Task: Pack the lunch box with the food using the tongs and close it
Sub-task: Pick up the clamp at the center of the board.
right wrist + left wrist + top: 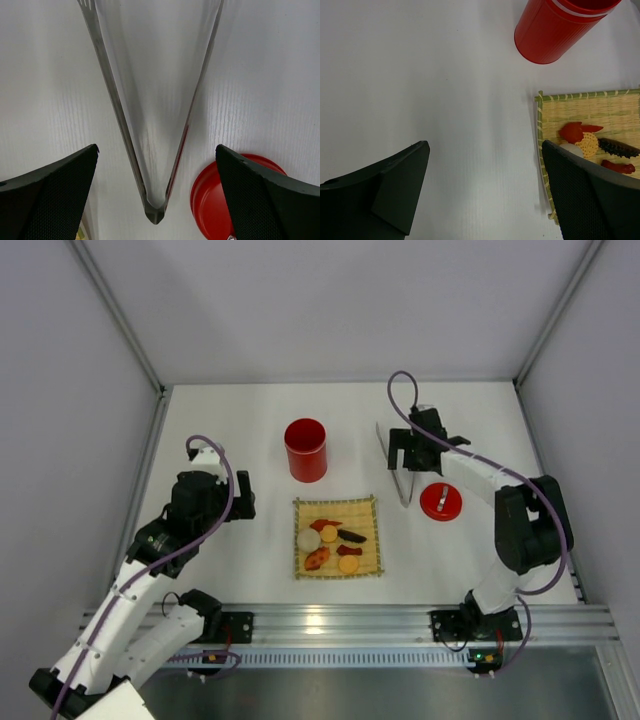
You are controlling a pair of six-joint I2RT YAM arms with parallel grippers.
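Step in hand: pickup. Your right gripper (156,155) hangs spread above the tongs (114,100), which lie flat toward the table's (240,420) right edge, lid (440,501) just beside. Left gripper (485,150) spread, empty. Next, likely: descend and close across both arms just above the joined end.

You see a glossy red lunch box (305,450), its matching red lid (440,502), silver tongs (403,490), and white, orange, red and dark brown food (309,538) on a straw-yellow, ribbed bamboo mat (357,512) over your white table (230,420).
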